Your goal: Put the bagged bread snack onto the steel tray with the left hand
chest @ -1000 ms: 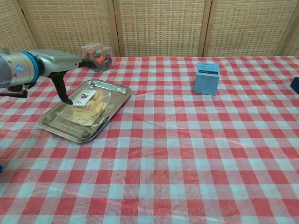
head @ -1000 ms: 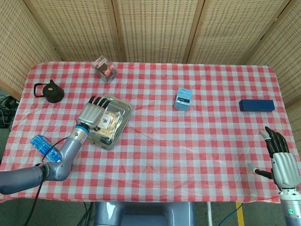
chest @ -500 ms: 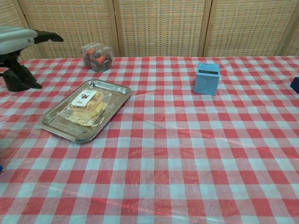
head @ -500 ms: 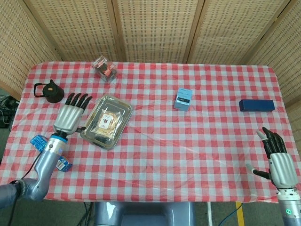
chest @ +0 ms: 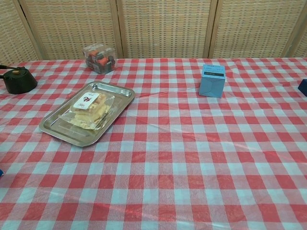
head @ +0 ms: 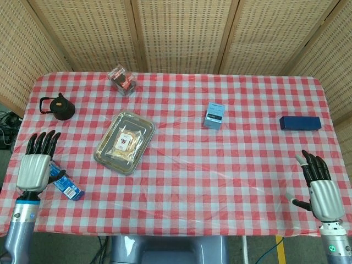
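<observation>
The bagged bread snack [head: 125,144] [chest: 89,111] lies inside the steel tray [head: 106,157] [chest: 54,128] on the left half of the table. My left hand [head: 36,163] hovers at the table's near left corner, well away from the tray, fingers spread and holding nothing. My right hand [head: 319,185] is at the near right corner, also with fingers apart and nothing in it. Neither hand shows in the chest view.
A black kettle [head: 57,106] [chest: 16,80] stands far left. A clear box of snacks [head: 122,80] [chest: 98,58] sits at the back. A light blue carton [head: 214,115] [chest: 212,80] is mid-right, a dark blue box [head: 300,122] far right, a blue packet [head: 65,185] by my left hand.
My left hand has drawn back from the tray toward the near left corner and left the chest view. The bread snack stays on the tray. The right hand barely shifted.
</observation>
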